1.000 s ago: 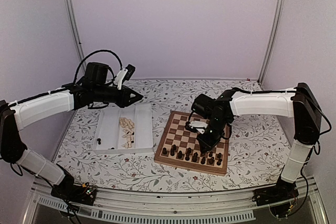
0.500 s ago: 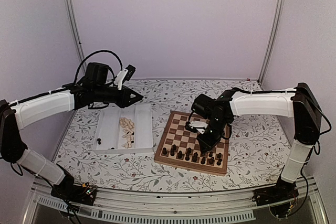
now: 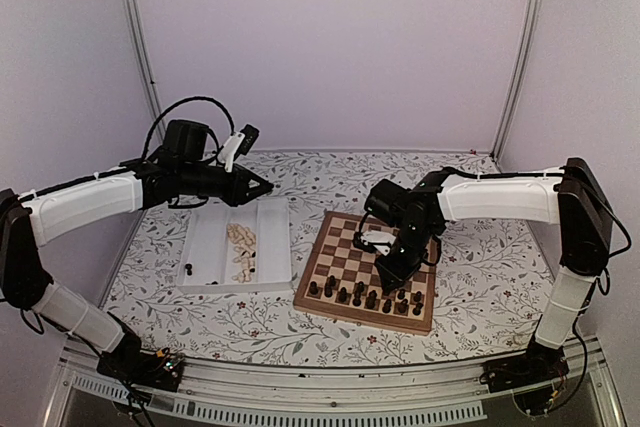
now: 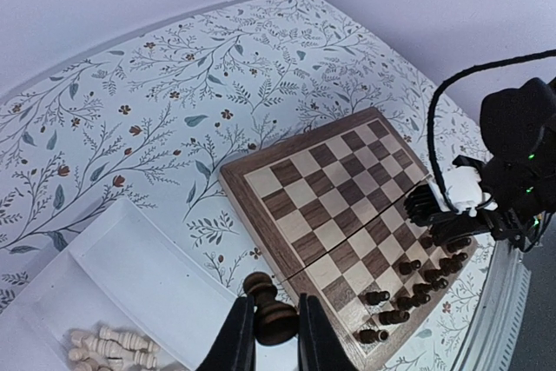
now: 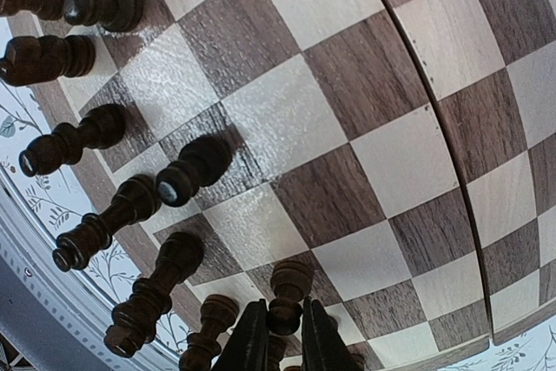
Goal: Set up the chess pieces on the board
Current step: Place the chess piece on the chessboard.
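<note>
Top external view.

- Floral tablecloth (image 3: pixel 480 247) covers the whole work surface.
- Chessboard (image 3: pixel 352 247) lies flat on the cloth, slightly skewed.
- White tray (image 3: pixel 205 232) sits just beside the chessboard's left edge and has three compartments.
- Pale chessmen (image 3: pixel 240 250) are heaped lying down in the middle compartment.
- Two stray dark pieces (image 3: pixel 188 269) lie in the compartment farthest from the chessboard.
- Dark chessmen (image 3: pixel 343 295) stand in the two rows along the chessboard's near edge. Some squares in those rows are unfilled.

Left wrist view.

- Left gripper (image 4: pixel 274 341) hangs high in the air off the chessboard's left side, above the tray.
- Its fingers are drawn narrow and pinch a dark knob-topped piece (image 4: pixel 269 314).
- The piece is clear of the chessboard. I cannot tell which kind it is.

Right wrist view.

- Right gripper (image 5: pixel 284 341) is low over the chessboard's near rows, among the standing men.
- Its fingers are set narrow, one on each side of the upper part of a dark pawn (image 5: pixel 287 297), and look to be touching it.
- The pawn's base rests on a chessboard square.
</note>
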Action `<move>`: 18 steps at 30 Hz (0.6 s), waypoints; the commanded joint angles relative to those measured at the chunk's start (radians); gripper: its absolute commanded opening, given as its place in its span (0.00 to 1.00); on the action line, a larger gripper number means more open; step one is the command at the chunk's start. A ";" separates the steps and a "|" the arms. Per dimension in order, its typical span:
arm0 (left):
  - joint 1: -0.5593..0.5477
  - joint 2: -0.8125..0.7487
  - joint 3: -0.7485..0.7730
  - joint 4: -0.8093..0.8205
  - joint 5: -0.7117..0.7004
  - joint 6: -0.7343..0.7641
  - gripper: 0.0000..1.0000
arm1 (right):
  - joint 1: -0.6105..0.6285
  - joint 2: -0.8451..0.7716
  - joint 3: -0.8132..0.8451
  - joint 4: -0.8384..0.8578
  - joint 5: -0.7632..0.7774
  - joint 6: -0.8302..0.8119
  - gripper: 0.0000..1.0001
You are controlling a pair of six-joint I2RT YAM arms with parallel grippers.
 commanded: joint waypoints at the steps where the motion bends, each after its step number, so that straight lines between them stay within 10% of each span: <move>1: 0.013 0.013 0.010 0.009 0.011 -0.004 0.06 | 0.005 -0.004 -0.006 -0.006 -0.006 0.001 0.16; 18: 0.014 0.017 0.011 0.008 0.017 -0.009 0.06 | 0.006 -0.016 -0.023 -0.028 -0.006 0.004 0.10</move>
